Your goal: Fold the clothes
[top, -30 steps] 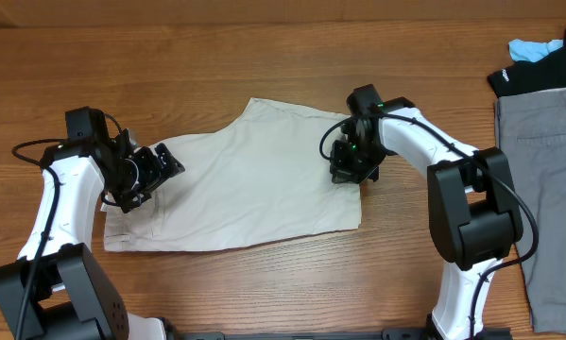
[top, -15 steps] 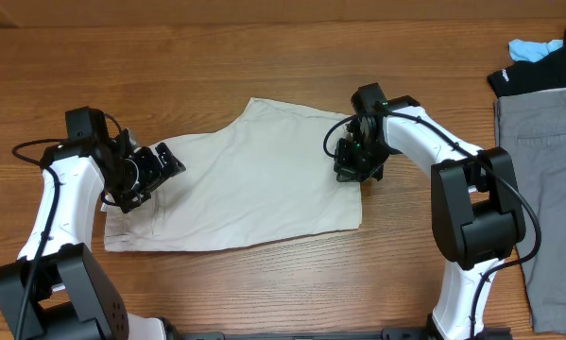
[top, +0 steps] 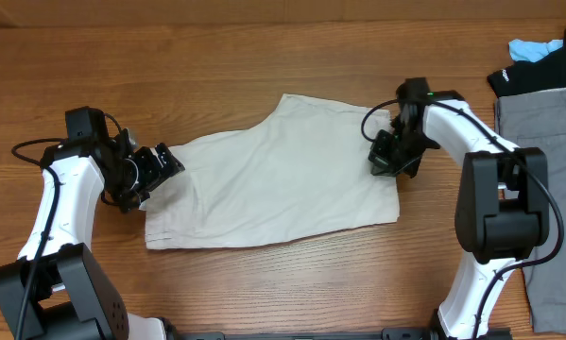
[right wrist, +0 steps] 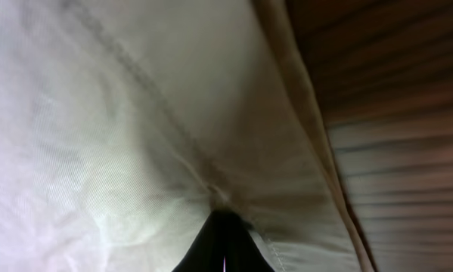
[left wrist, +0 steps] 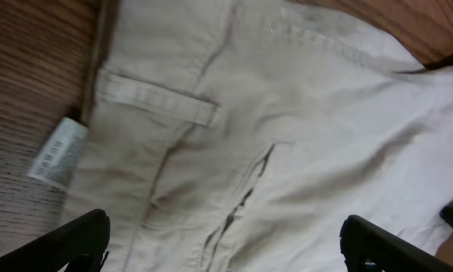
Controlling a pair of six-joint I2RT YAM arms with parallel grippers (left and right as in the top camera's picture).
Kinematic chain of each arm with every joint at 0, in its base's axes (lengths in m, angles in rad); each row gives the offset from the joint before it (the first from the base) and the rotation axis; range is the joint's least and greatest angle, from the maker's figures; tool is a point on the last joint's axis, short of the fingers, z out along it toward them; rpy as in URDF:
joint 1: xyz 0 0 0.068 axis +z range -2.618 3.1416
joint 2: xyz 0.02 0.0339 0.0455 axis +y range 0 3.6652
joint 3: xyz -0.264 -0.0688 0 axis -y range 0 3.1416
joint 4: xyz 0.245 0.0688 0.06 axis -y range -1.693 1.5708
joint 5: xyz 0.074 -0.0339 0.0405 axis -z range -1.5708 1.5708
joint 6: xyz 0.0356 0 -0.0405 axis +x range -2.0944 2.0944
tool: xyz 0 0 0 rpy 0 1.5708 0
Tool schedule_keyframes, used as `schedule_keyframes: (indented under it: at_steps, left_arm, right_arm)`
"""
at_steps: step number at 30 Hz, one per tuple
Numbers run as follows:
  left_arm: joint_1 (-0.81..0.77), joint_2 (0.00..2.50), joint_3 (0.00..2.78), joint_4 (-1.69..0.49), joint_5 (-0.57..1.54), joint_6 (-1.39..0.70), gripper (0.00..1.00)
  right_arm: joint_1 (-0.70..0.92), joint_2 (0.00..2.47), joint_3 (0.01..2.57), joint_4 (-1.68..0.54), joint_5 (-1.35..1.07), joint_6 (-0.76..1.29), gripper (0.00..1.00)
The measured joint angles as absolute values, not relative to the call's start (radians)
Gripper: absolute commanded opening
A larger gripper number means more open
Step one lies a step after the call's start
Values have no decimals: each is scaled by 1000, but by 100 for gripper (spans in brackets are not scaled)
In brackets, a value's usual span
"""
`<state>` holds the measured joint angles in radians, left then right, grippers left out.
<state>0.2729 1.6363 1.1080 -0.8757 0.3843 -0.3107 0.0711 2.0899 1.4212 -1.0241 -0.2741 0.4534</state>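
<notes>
Fingertips [right wrist: 224, 242] of my right gripper [top: 393, 159] are clamped tight on the beige shorts [top: 273, 184] at the leg-hem edge, likely to tug them flat. My left gripper [top: 158, 178] hangs spread wide and empty over the waistband end, with the slit pocket [left wrist: 245, 189] and label [left wrist: 57, 151] beneath.

Soft even light; overhead sharp, right wrist view blurred.

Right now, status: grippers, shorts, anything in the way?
Left gripper open over waistband end. Right gripper shut on beige shorts at leg hem. Shorts flat, folded in half. Grey garment at right, apart.
</notes>
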Motion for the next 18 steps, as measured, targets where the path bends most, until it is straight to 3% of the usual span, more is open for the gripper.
schedule_keyframes:
  at_steps: [13, 18]
  left_arm:
    - [273, 1674, 1108, -897, 232, -340, 100]
    - [273, 1769, 1108, -882, 236, -331, 100]
  right_arm:
    - [68, 2084, 1425, -1038, -202, 543, 4]
    - [68, 2084, 1427, -1039, -204, 547, 15]
